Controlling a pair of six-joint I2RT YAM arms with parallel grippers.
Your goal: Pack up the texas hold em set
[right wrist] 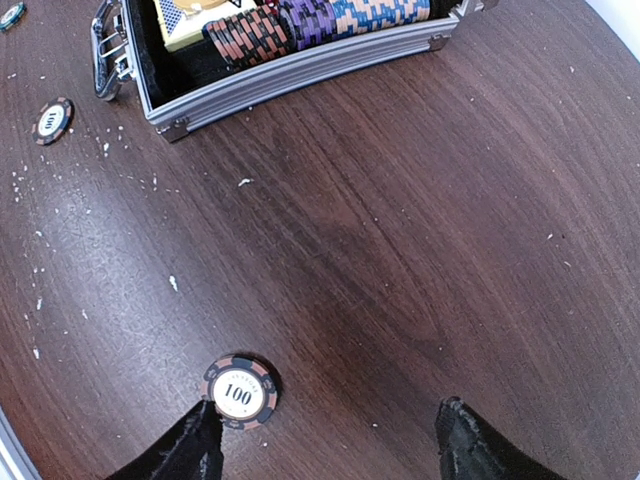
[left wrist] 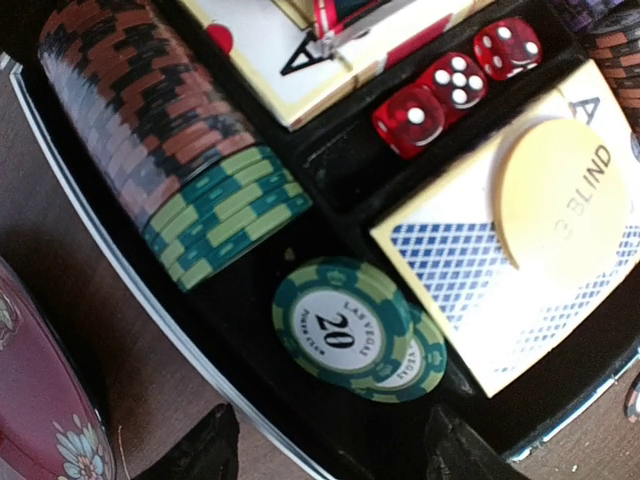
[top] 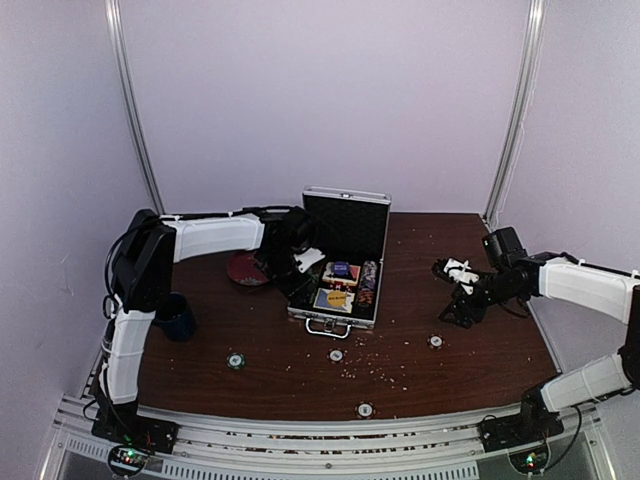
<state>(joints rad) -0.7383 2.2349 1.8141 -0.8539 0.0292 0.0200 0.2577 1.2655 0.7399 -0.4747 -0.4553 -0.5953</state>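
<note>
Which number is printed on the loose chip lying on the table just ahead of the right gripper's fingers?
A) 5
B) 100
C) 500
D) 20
B: in the right wrist view, the chip lying flat on the bare table, close to one finger of the open right gripper, plainly reads 100 on its white centre.

A dark wooden table takes up the floor of the booth. Pale crumbs lie scattered over its near middle. A red patterned plate lies toward the left rear, only partly in sight from above. The left wrist view catches painted flowers on it at the lower left corner. A dark blue mug stands near the left edge — apart from the plate. White walls and two slanted metal posts enclose the space.
</note>
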